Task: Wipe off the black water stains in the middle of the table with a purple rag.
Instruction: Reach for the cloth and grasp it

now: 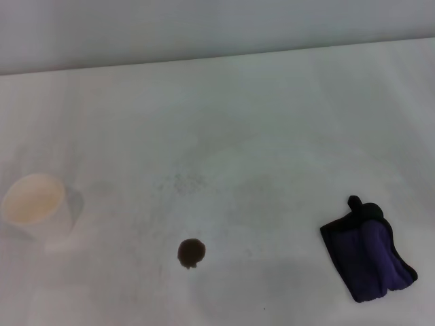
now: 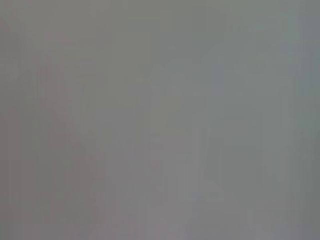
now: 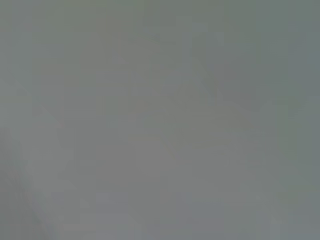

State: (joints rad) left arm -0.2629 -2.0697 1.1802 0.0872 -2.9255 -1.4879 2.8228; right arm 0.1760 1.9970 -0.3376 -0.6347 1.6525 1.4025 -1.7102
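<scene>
Purple folded cloth rag lies on white matte bench, well right of small dark round blot. Neither pincer visible; state unknown. Advice: pinch rag's raised fold, then drag over blot.

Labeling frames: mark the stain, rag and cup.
black water stain (image 1: pixel 192 252), head view, centre of the blot.
purple rag (image 1: pixel 370 255), head view, middle of the folded cloth.
white paper cup (image 1: pixel 60 221), head view, outer wall.
</scene>
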